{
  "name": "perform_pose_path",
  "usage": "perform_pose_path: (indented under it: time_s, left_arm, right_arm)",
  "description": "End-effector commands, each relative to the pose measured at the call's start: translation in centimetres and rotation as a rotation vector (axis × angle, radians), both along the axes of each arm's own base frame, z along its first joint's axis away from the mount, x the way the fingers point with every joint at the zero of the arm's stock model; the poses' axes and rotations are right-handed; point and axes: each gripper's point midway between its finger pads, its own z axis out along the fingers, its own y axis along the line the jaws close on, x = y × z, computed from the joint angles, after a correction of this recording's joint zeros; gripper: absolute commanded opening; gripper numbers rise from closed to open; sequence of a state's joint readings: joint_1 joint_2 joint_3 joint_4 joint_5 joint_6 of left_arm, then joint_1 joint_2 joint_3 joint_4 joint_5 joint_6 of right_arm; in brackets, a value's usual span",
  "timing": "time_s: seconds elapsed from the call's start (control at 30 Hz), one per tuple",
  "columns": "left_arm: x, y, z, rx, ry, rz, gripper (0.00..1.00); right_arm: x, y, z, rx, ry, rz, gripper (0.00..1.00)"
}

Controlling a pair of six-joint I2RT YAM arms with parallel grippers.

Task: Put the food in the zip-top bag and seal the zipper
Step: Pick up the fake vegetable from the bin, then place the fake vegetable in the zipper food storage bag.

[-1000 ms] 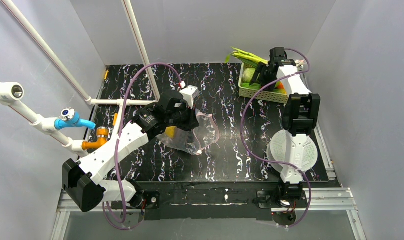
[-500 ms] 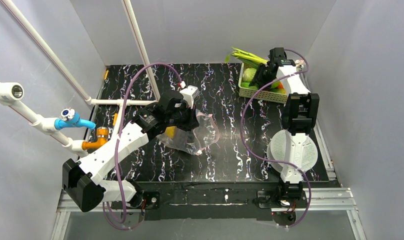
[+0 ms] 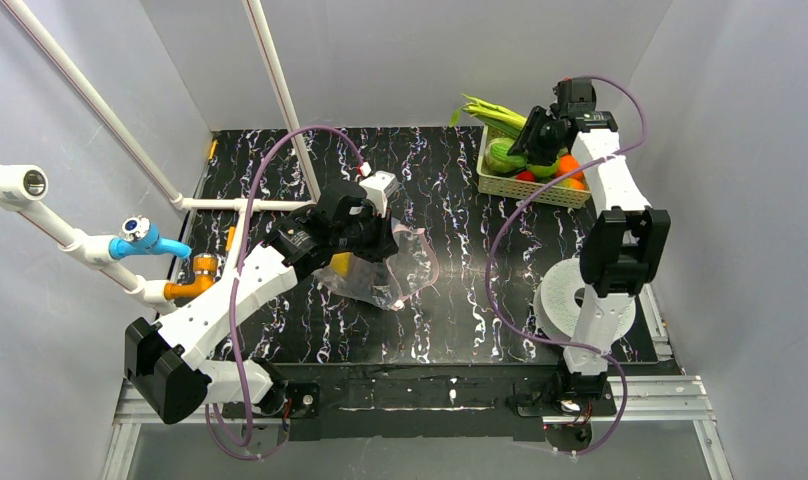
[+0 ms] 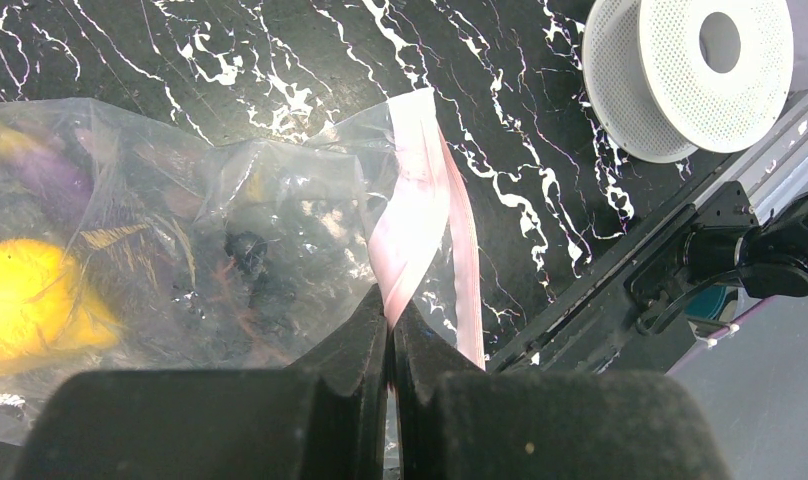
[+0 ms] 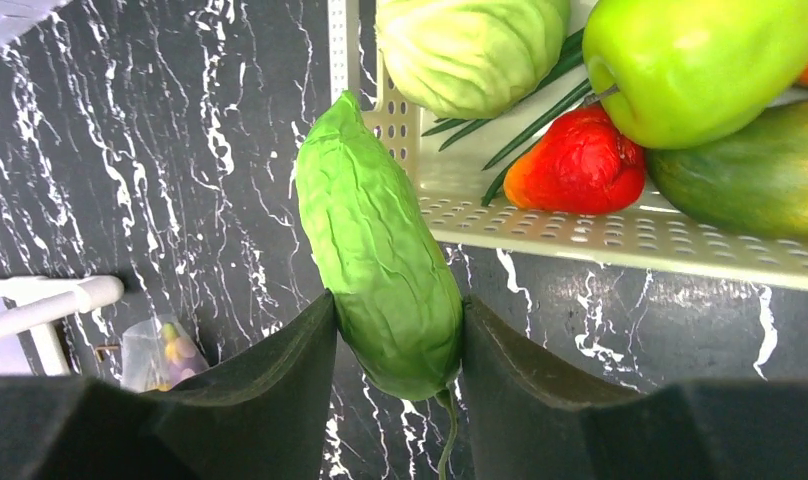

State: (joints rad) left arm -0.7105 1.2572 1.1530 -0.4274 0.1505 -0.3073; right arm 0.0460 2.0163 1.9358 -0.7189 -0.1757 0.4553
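Right gripper is clenched around a wrinkled green gourd, held by the corner of the pale mesh basket at the far right of the worktop; a green pepper, a red fruit and a cabbage lie inside the basket; left gripper is pinched on the pink zipper of the zip-top bag, which lies mid-worktop with a yellow piece and a purple piece inside.

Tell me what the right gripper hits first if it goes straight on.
Probably the pale green mesh basket: the right gripper, shut on the wrinkled green toy vegetable, points at its rim. Depth is unclear; it might pass just beside it onto the black marbled table.
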Motion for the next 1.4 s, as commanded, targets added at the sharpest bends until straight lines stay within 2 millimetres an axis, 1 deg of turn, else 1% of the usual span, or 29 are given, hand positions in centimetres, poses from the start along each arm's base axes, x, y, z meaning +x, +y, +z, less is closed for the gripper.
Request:
perform_pose_path:
  time_s: [0.0,0.1,0.17,0.3,0.43,0.6,0.7,0.8,0.87,0.9,0.93,0.97,1.03,1.1,1.2,1.3,1.37]
  left_arm:
    - [0.0,-0.1,1.3,-0.020,-0.018,-0.003,0.00]
    - [0.1,-0.1,1.2,-0.018,-0.019,0.000,0.00]
    - [0.1,-0.1,1.1,-0.012,-0.020,0.002,0.00]
    - [0.2,-0.1,0.7,-0.004,-0.011,0.004,0.00]
    - [0.2,-0.4,0.2,-0.006,0.009,-0.001,0.00]
    - [0.4,-0.7,-0.6,0.000,0.028,-0.002,0.00]
    - [0.5,-0.6,-0.8,0.006,0.028,0.003,0.00]
    - [0.5,-0.6,-0.9,0.009,0.029,0.004,0.00]
    - [0.5,-0.6,-0.8,0.007,0.027,0.003,0.00]
    - [0.5,-0.6,-0.7,0.005,0.025,0.002,0.00]
    - [0.5,-0.6,-0.8,0.007,0.026,0.003,0.00]
    - [0.5,-0.6,-0.7,0.005,0.024,0.004,0.00]
    - [0.5,-0.5,-0.7,0.007,0.024,0.006,0.00]
    - [0.5,-0.5,-0.6,0.005,0.021,0.006,0.00]
    - [0.5,-0.5,-0.5,0.005,0.016,0.007,0.00]
    - [0.6,-0.3,-0.5,0.010,0.007,0.012,0.00]
    - [0.6,-0.3,-0.5,0.008,0.005,0.009,0.00]
  right_arm:
    - [-1.8,-0.7,2.4,-0.020,-0.059,-0.013,0.06]
    - [-4.2,-0.3,1.7,0.008,-0.048,-0.010,0.03]
    - [-6.4,0.3,1.2,0.054,-0.045,-0.003,0.01]
    - [-10.3,2.3,-0.9,0.162,-0.004,0.031,0.01]
    - [-14.6,4.5,-2.9,0.189,0.039,0.086,0.01]
    - [-19.2,7.1,-3.2,0.192,0.025,0.160,0.01]
    - [-21.8,8.2,-3.4,0.184,0.029,0.206,0.01]
    - [-23.6,8.3,-2.9,0.137,-0.012,0.227,0.01]
    - [-24.4,8.1,-2.3,0.076,-0.089,0.243,0.01]
    - [-24.8,8.1,-1.8,0.058,-0.129,0.258,0.01]
    - [-24.5,8.5,-0.6,0.060,-0.201,0.277,0.01]
    - [-25.5,8.5,-0.6,0.048,-0.195,0.299,0.01]
    - [-26.4,8.9,0.7,0.053,-0.243,0.335,0.01]
    - [-27.2,9.7,1.7,0.077,-0.281,0.370,0.01]
    - [-28.2,11.6,2.6,0.138,-0.336,0.428,0.01]
    - [-29.0,13.7,3.3,0.180,-0.374,0.487,0.01]
    - [-29.1,14.8,3.9,0.200,-0.390,0.512,0.01]
